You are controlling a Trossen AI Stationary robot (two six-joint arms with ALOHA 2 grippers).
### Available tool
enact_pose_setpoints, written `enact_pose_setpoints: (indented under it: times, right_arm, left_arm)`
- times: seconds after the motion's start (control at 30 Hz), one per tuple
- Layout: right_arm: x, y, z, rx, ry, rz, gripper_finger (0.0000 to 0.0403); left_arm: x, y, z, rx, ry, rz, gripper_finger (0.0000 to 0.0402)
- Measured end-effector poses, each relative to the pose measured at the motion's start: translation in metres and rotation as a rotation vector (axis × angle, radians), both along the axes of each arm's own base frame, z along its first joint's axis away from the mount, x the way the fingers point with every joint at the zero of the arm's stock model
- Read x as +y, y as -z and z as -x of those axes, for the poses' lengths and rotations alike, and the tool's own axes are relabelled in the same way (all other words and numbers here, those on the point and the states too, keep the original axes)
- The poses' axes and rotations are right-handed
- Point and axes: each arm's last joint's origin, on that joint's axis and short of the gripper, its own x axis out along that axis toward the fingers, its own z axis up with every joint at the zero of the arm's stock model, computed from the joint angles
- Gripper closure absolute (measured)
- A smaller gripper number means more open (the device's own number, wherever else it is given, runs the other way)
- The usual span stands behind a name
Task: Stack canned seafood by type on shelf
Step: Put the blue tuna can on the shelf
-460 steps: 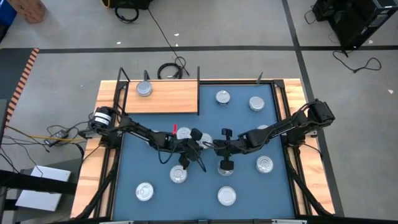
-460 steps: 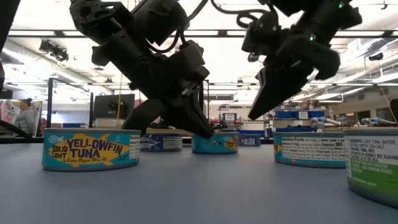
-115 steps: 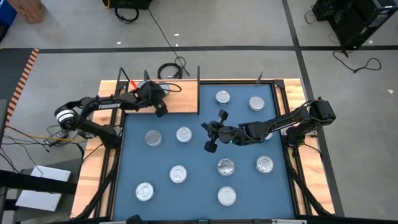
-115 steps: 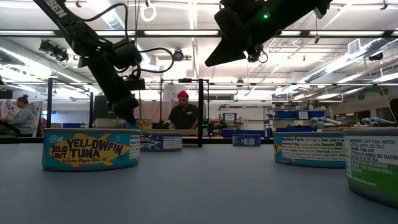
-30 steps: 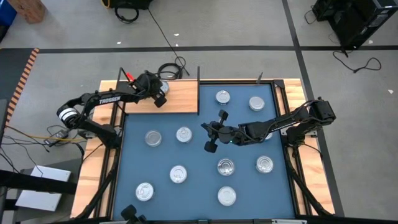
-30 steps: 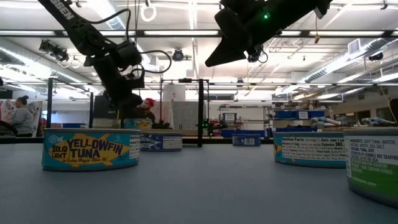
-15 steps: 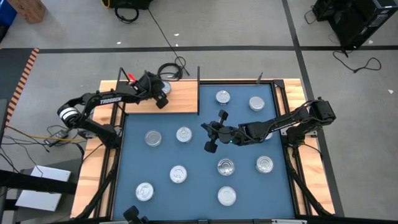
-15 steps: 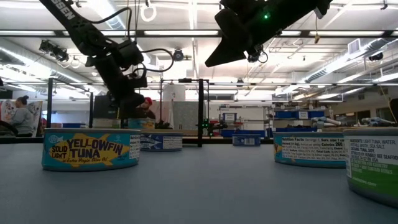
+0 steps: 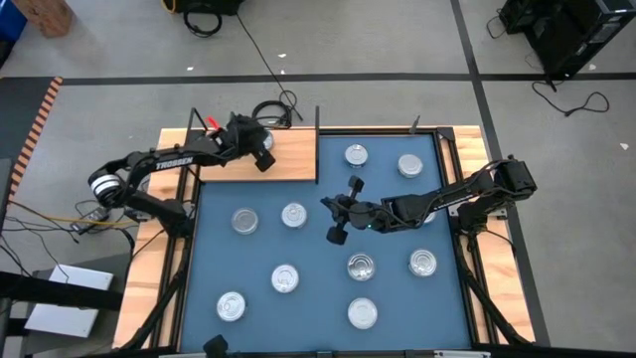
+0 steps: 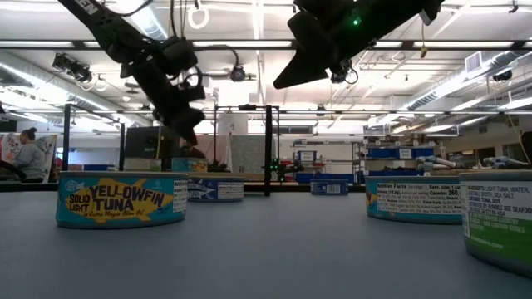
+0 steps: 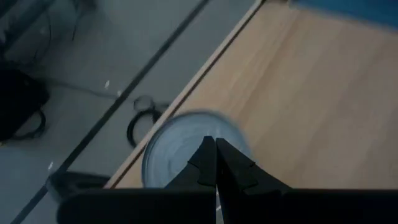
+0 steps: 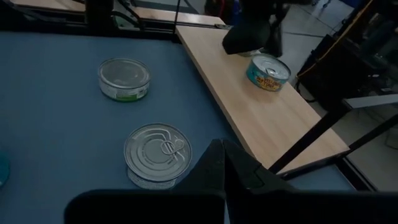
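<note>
Left gripper (image 9: 260, 157), fingers pressed together, hovers over a round tin (image 12: 268, 72) on the wooden shelf (image 9: 288, 157) (smooth, pale); right gripper (image 9: 343, 209) likewise closed, empty.

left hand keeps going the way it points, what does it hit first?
Probably the tin on the shelf; the left hand, fingers together, points down at its lid. Depth unclear.
</note>
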Motion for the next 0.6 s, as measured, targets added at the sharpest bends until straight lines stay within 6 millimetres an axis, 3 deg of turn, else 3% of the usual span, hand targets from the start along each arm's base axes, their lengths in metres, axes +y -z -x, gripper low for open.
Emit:
enact_pose_setpoints:
  times: [0.33, 0.6]
  right_arm:
    - [0.004, 0.002, 0.0, 0.031, -0.102, -0.006, 0.0402]
    - [0.008, 0.025, 0.011, 0.055, -0.143, -0.079, 0.0402]
  left_arm:
    - [-0.052, -0.007, 0.001, -0.256, 0.251, -0.049, 0.0401]
    - [-0.098, -0.014, -0.001, -0.329, 0.436, -0.073, 0.0401]
